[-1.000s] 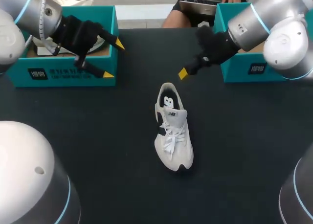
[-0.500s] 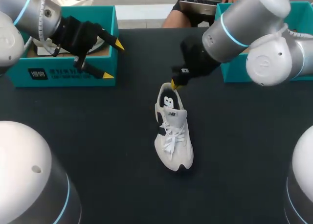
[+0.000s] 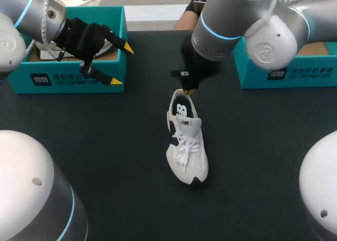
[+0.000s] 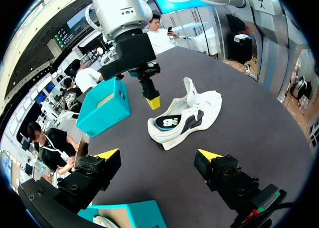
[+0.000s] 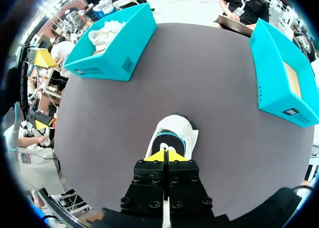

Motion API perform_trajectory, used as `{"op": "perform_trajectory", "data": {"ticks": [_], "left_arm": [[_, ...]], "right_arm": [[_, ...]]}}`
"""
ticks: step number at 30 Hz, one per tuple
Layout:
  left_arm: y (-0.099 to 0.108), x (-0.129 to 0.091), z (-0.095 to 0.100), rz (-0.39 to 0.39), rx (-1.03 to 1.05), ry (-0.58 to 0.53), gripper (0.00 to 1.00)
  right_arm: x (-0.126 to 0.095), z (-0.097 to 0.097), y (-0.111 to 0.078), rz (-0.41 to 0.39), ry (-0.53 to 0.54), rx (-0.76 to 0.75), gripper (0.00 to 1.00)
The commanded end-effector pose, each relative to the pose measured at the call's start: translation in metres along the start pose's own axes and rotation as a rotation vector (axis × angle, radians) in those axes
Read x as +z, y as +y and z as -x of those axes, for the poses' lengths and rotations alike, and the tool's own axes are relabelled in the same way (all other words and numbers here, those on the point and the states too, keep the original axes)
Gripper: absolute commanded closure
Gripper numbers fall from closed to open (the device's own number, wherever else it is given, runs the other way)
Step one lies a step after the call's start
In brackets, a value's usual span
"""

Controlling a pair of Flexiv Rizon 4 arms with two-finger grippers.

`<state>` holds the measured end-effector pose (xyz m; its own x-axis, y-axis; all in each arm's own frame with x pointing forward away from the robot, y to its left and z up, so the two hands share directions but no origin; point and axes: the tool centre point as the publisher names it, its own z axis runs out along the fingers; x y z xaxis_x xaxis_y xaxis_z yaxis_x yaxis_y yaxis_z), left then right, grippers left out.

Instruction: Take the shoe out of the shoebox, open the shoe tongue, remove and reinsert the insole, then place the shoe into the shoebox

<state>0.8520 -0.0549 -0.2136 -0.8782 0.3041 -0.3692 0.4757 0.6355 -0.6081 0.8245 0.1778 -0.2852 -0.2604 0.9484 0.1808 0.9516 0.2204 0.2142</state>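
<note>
One step was done, I judged: shoe (image 3: 185, 138) out, mid-frame; right gripper (image 5: 168, 156), tips together, hung over its heel; left gripper (image 3: 122, 64) gaped; insole (image 3: 181, 110) work remained.

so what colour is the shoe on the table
The shoe is white, with black patches on its side and toe; the head view shows it best.

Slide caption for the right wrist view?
Shut right claw poised at the heel of the white shoe on the dark table.

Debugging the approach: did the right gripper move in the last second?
Yes. The right gripper swung left, away from the right shoebox, to the heel of the shoe, which stayed put.
</note>
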Motion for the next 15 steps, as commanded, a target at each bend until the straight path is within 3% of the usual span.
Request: {"op": "perform_trajectory", "data": {"ticks": [1, 6, 15], "left_arm": [[0.0, -0.001, -0.001, 0.003, 0.0, 0.001, 0.0], [0.0, -0.001, -0.001, 0.003, 0.0, 0.001, 0.0], [0.0, -0.001, -0.001, 0.003, 0.0, 0.001, 0.0]], "right_arm": [[0.002, -0.005, 0.0, 0.024, -0.121, 0.018, 1.0], [0.013, -0.009, -0.012, 0.061, -0.137, 0.075, 1.0], [0.038, -0.009, -0.037, 0.052, -0.139, 0.138, 1.0]]}}
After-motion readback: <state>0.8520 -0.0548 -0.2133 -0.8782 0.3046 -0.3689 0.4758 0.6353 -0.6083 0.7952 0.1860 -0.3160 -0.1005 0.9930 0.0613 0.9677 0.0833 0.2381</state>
